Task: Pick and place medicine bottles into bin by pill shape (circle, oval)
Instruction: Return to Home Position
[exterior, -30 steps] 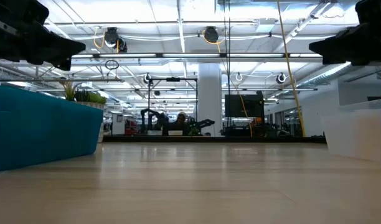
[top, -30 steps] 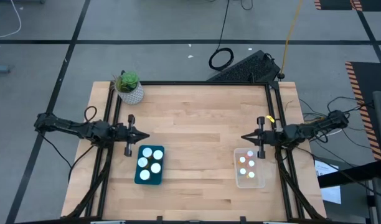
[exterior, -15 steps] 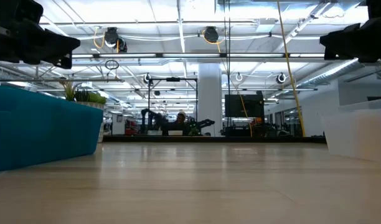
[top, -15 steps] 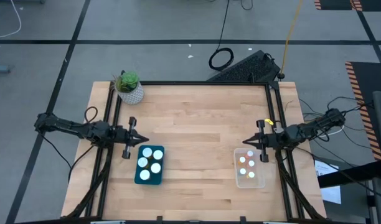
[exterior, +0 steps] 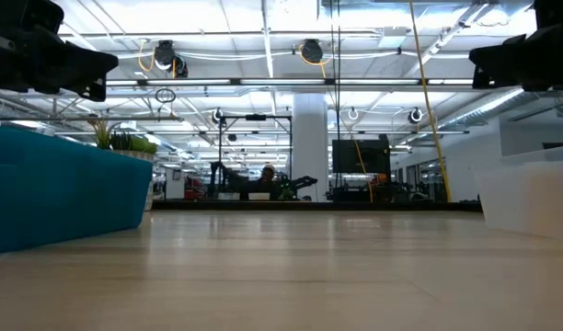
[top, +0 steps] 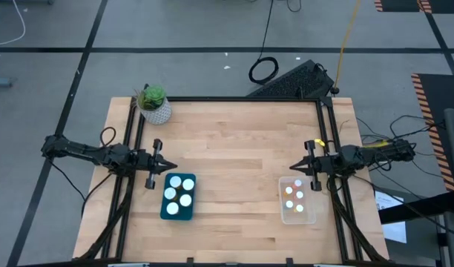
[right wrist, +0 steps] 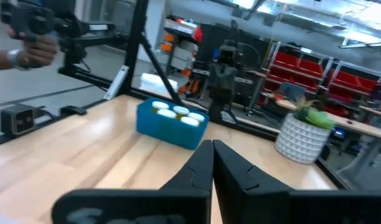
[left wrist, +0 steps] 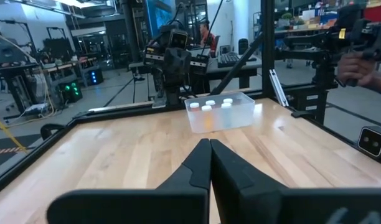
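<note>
Bottles (top: 178, 194) sorted: five in blue bin (top: 164, 210), five in clear bin (top: 308, 216). Right pincer (top: 293, 165) clenched, drawn back slightly above clear bin; left pincer (top: 173, 160) clenched, unmoved. Worktop (top: 234, 148) bare of bottles; task judged finished.

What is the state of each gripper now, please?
Left gripper: shut, holding nothing, above the table beside the blue bin.
Right gripper: shut, holding nothing, beside the clear bin.
</note>
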